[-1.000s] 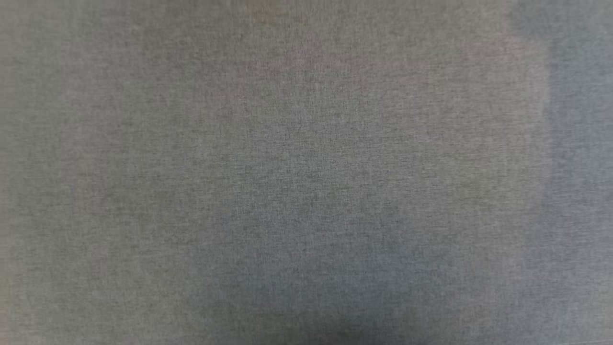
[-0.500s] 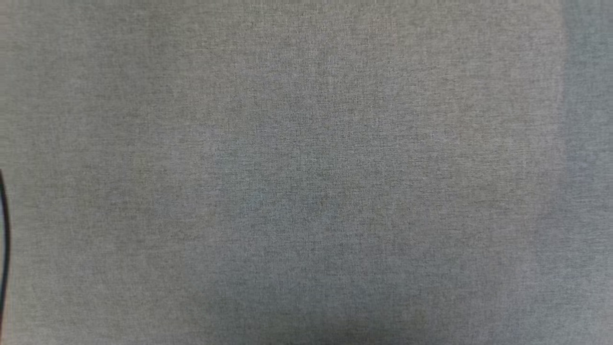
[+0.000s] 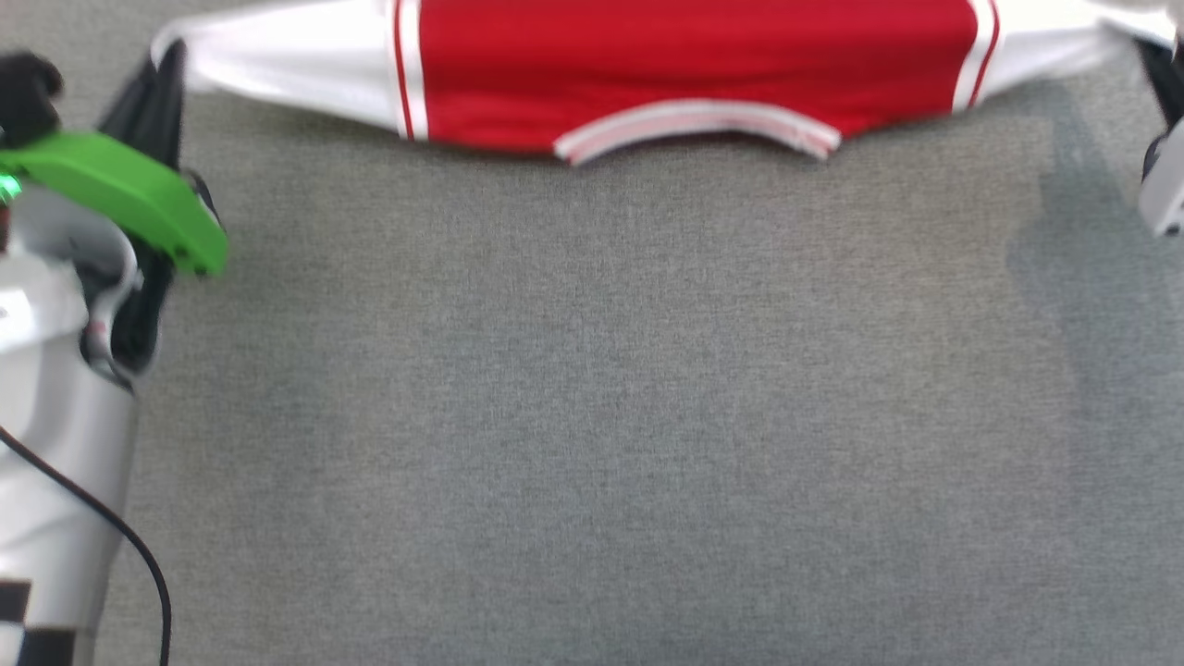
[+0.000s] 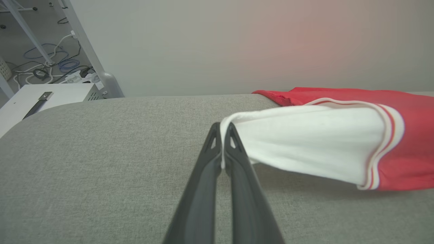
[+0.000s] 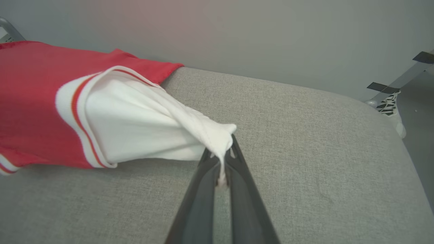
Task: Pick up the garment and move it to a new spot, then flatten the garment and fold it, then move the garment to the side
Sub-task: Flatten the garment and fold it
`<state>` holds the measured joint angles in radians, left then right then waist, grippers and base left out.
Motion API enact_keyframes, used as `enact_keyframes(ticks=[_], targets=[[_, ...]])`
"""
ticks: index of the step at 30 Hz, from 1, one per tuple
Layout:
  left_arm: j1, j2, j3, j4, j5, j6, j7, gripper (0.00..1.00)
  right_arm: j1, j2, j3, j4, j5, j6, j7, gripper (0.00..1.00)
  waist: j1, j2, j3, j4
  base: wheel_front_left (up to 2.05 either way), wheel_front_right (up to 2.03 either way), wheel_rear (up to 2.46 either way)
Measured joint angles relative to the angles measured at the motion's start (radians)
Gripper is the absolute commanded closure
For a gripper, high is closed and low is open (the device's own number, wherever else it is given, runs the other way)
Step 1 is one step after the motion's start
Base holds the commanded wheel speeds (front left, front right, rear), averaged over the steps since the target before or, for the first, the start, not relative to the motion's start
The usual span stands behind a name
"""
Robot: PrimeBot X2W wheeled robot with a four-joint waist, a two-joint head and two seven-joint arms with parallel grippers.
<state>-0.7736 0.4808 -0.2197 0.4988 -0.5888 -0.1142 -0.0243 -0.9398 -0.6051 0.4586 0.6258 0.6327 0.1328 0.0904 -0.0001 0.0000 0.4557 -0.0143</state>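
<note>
The left gripper [image 4: 222,128] and the right gripper [image 5: 223,145] are each clamping a white sleeve of the red T-shirt [image 3: 684,65], stretching it across the far part of the grey surface [image 3: 592,416]. The flattening step is probably starting. The next move is calling for level, taut lowering.

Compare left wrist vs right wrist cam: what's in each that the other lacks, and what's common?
Left wrist: the left gripper shut on the flat edge of a white sleeve of the garment, plus floor cables and a white cabinet at upper left.
Right wrist: the right gripper shut on the other sleeve, bunched to a point, plus a grey bar with black tape at far right.
Both: red body, striped trim, grey fabric surface, plain wall.
</note>
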Motion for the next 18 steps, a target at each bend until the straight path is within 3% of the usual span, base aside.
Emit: enact_keyframes(ticks=[18], targets=[[0.522,0.036,-0.038,-0.301,-0.139,0.094,0.328,1.0,0.483,-0.069,-0.076,-0.16,0.129,0.0,0.213,1.0,-0.0001,0.0001,-0.262,0.001,0.0,0.0,0.0]])
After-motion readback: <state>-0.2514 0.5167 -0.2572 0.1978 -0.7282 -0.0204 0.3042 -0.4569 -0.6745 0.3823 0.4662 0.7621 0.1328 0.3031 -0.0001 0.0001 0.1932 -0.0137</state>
